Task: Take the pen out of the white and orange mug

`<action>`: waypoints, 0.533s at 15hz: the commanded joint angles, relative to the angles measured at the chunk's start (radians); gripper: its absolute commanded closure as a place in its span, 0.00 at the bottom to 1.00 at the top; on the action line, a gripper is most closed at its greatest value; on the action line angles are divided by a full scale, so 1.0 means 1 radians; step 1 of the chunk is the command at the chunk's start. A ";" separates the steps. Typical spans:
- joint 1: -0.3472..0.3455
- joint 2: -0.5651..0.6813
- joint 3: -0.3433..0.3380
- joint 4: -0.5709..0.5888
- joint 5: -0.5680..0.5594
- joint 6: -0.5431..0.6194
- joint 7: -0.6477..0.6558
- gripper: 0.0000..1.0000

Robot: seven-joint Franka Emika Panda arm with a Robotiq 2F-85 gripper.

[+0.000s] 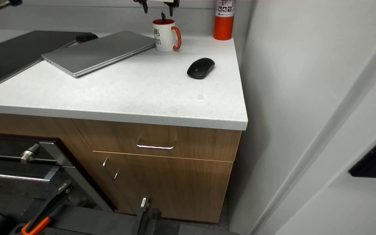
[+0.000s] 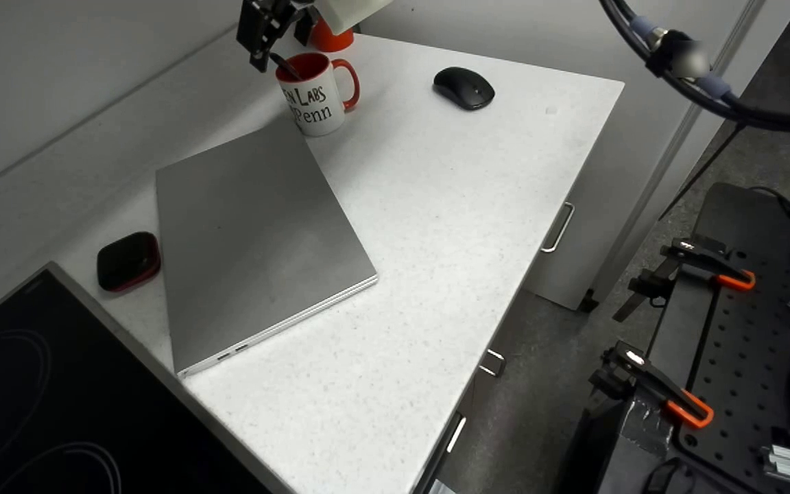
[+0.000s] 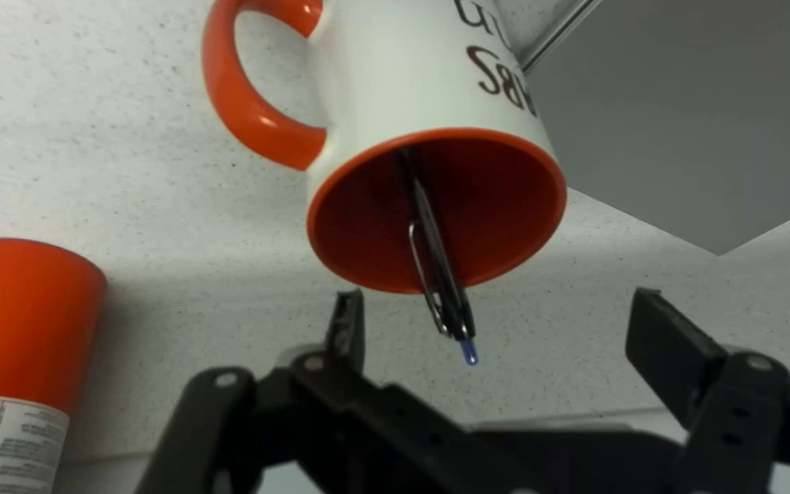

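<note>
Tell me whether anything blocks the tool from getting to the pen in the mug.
Nothing visible does. In the wrist view the pen sticks out past the rim of the mug, its exposed end framed by the open jaws of the tool. The mug's wall surrounds only the lower part.

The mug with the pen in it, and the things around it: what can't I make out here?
The pen: lower end hidden by the mug in all three views.
The red cylinder: top cut off by the upper edge in an exterior view.
Its label: fine print too small to read in the wrist view.
</note>
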 commanded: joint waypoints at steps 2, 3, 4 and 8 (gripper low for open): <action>-0.030 0.070 0.047 0.072 0.025 0.092 -0.057 0.00; -0.040 0.075 0.062 0.077 0.031 0.109 -0.067 0.00; -0.047 0.079 0.072 0.079 0.032 0.124 -0.073 0.00; -0.082 0.088 0.114 0.086 0.030 0.131 -0.078 0.42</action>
